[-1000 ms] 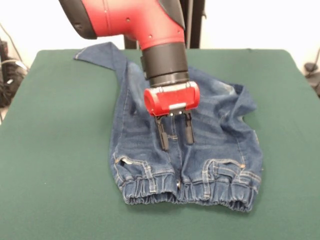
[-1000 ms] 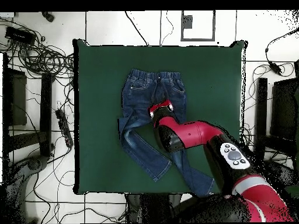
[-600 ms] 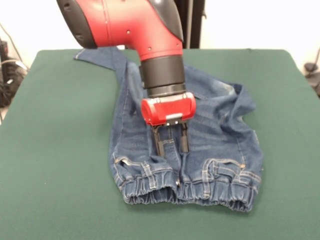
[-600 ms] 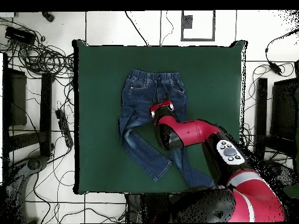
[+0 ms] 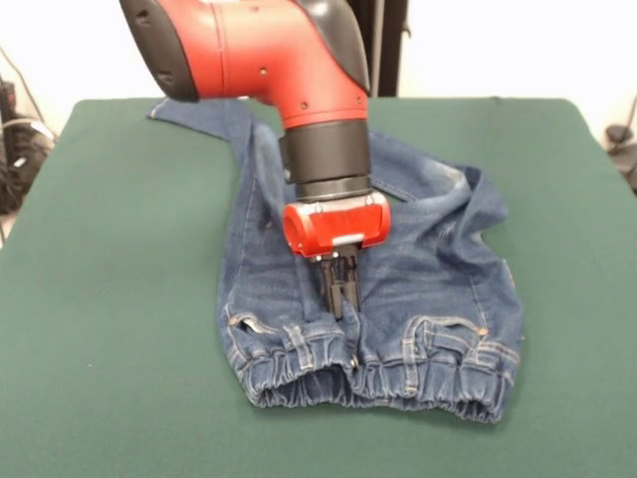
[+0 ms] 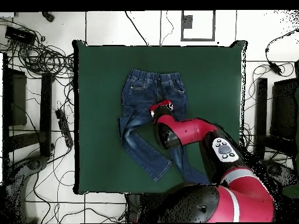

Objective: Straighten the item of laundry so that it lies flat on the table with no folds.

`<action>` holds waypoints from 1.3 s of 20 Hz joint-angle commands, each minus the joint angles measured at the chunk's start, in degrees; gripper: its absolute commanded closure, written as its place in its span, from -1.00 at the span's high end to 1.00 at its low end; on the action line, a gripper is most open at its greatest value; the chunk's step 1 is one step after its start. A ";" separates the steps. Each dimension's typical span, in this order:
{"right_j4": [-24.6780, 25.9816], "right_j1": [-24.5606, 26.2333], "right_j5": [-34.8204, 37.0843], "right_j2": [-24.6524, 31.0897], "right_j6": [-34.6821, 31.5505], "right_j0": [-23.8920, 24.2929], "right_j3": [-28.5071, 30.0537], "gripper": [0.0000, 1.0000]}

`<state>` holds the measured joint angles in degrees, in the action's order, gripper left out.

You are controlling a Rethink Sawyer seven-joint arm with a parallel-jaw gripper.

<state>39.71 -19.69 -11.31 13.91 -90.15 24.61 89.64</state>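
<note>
The item of laundry is a small pair of blue jeans lying on the green table, gathered waistband toward the near edge. One leg runs to the far left corner. The right side is rumpled, with a fold by a faded patch. My gripper points down at a slant at the fly, just above the waistband, its fingers pressed together on a pinch of denim. In the overhead view the jeans lie with the waistband at the top, and the red gripper head covers the crotch. The arm hides part of one leg.
Wide bare felt lies on both sides of the jeans. Cables and dark equipment stands surround the table on the floor.
The gripper came down onto the denim near the fly with its fingers apart, then the fingers closed together on the fabric. The jeans have hardly shifted.
</note>
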 commanded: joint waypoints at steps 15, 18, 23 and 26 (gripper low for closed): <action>-9.34 -16.21 2.33 0.56 -12.25 -3.17 2.61 -1.00; -11.70 -15.64 0.99 -2.01 -12.14 -5.62 0.51 -1.00; -15.15 -12.60 -4.35 -7.26 -10.79 -9.46 -2.10 -1.00; -16.83 -10.83 -7.02 -9.73 -10.02 -10.88 -2.85 -1.00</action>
<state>28.57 -33.65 -10.20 7.10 -90.17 18.52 91.06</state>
